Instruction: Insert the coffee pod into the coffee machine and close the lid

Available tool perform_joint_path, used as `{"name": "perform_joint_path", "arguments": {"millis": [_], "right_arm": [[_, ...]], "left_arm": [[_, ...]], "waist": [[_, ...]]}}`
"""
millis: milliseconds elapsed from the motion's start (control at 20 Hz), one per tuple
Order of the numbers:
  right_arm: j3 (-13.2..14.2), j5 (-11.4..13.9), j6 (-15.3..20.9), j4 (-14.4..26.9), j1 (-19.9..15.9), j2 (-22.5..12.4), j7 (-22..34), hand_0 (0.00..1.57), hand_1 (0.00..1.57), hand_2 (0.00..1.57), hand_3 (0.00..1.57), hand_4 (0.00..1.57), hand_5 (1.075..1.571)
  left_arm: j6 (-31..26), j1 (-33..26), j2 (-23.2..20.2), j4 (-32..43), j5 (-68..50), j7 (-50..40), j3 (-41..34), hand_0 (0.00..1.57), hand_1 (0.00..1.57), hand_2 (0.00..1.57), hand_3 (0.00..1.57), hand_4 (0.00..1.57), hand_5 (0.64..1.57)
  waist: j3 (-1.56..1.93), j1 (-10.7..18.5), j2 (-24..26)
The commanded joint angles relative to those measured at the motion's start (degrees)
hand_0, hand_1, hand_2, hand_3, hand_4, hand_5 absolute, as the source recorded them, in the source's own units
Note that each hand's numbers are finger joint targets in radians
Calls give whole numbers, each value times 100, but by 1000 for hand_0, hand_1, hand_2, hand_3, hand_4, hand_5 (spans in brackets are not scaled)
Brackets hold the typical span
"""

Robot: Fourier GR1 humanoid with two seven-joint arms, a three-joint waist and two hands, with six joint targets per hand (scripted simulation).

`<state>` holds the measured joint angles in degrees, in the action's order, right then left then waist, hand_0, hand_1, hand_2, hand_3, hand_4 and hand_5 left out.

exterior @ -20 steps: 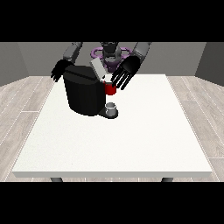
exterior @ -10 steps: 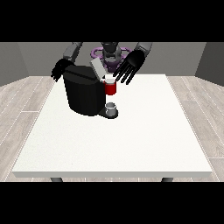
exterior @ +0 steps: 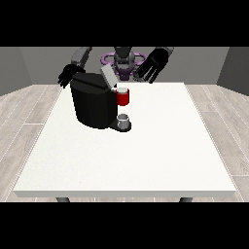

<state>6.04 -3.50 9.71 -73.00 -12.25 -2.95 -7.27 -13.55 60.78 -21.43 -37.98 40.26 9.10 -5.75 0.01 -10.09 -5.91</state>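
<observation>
1. While raised above the table's far edge, the hand at the view's right (exterior: 151, 65) has its fingers spread and holds nothing.
2. The hand at the view's left (exterior: 68, 76) sits behind the coffee machine (exterior: 93, 101); its fingers cannot be told.
3. The lid (exterior: 108, 77) stands tilted up, not yet closed.
4. A grey thing (exterior: 124, 119) sits at the machine's base, under a red thing at the machine (exterior: 123, 97).

Black coffee machine (exterior: 93, 104), lid (exterior: 108, 77) raised

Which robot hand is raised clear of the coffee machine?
The robot hand at the view's right, fingers spread, held up in the air beside the coffee machine. The other robot hand sits at the machine's back corner.
</observation>
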Motion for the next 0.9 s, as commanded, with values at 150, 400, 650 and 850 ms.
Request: {"name": "perform_joint_path", "arguments": {"millis": [150, 400, 650, 850], "right_arm": [[200, -85, 117, 72, 283, -69, 204, 0, 0, 0, 0, 434, 1571], [374, -208, -2, 96, 777, -206, 142, 0, 0, 0, 0, 399, 1571], [211, -21, -255, -144, 1048, -521, 211, 0, 0, 0, 0, 357, 1571], [-277, -100, -568, -926, 716, -378, 745, 0, 0, 0, 0, 370, 1571]], "left_arm": [[213, -704, 953, -78, -1297, 175, -1006, 0, 0, 0, 0, 249, 1571], [-130, -1448, 1227, -162, -1873, 280, -1299, 0, 0, 0, 0, 0, 1571], [-146, -2360, 1576, -281, -2288, 620, -1502, 0, 0, 0, 0, 142, 1571], [192, -2676, 1627, -251, -2391, 534, -1655, 0, 0, 0, 0, 0, 1571]], "waist": [[-10, 521, 741], [-2, 897, 1482], [-5, 1186, 1935], [-7, 906, 1977]]}}
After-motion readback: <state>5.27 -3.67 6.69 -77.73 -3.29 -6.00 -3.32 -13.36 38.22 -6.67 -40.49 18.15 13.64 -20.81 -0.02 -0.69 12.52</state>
